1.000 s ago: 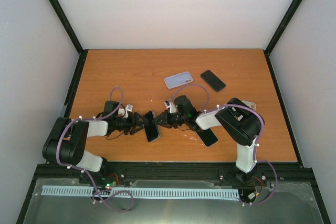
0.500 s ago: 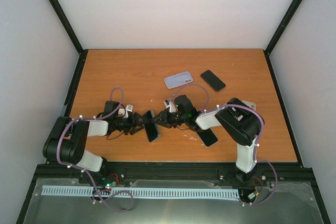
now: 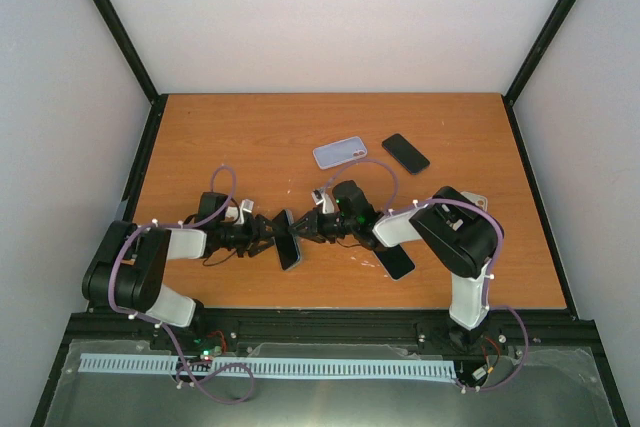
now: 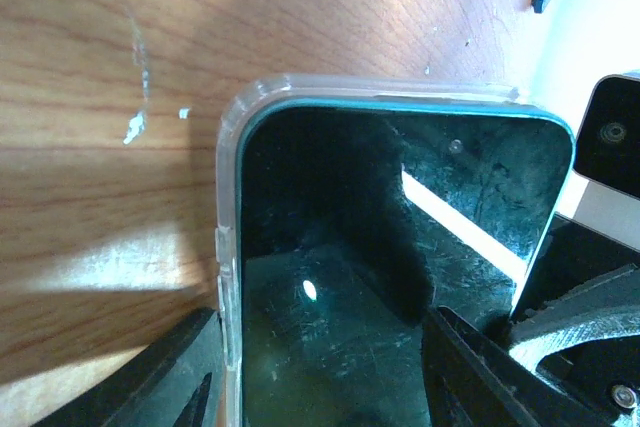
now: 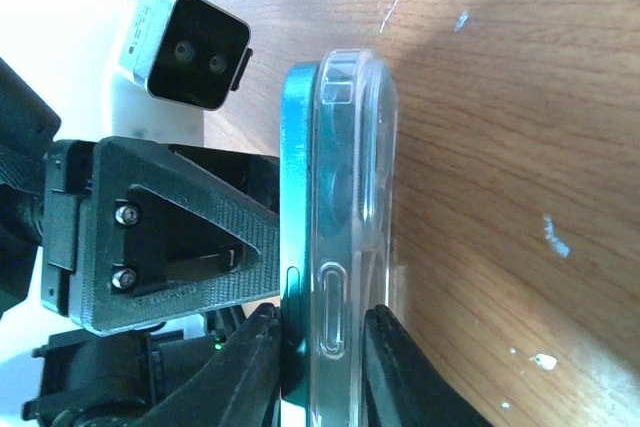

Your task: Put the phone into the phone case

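Right wrist, lower centre: my right gripper (image 5: 320, 325) pinches phone (image 5: 298, 197) and phone case (image 5: 356, 177) together; left gripper (image 4: 320, 352) is part open at the phone.

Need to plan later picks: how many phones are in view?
3: a cased phone between the left end effector and right end effector; a second phone far back beside the pale case; a third phone partly under the right arm. Others may be hidden.

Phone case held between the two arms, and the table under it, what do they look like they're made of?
Case: likely clear plastic, soft or hard unclear; glossy and see-through, with the teal phone edge visible beside it.
Table: wood or wood-look laminate, low sheen; orange-brown grain lines, pale scuffs.
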`<move>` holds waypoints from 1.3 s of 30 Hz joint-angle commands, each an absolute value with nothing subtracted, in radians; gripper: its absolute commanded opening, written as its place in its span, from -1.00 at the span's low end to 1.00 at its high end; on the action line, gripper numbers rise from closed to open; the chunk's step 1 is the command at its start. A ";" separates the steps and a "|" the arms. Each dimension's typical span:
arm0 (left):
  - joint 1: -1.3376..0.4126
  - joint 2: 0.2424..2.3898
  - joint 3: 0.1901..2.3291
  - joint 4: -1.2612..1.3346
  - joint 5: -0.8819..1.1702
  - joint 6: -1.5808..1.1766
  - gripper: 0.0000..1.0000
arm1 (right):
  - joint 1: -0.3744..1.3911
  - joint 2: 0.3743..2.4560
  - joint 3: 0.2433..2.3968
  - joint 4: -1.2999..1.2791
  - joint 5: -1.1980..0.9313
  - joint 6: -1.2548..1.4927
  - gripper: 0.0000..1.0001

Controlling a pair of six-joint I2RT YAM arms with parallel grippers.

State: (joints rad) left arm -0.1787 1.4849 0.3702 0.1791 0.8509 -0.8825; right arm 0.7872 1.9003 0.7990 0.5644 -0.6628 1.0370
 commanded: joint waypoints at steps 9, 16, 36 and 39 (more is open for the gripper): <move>-0.186 1.519 0.388 0.178 0.850 -0.887 0.11 | 0.794 1.882 0.844 0.454 -0.636 0.960 -0.57; -0.186 1.441 0.404 0.132 0.842 -0.872 0.12 | 0.793 1.833 0.829 0.409 -0.591 0.919 -0.95; -0.191 1.086 0.428 0.383 1.212 -0.939 0.20 | 0.756 1.386 0.668 0.601 -0.678 0.993 -0.91; -0.195 1.069 0.404 0.468 1.237 -0.995 -0.09 | 0.756 1.375 0.670 0.618 -0.680 1.013 -0.90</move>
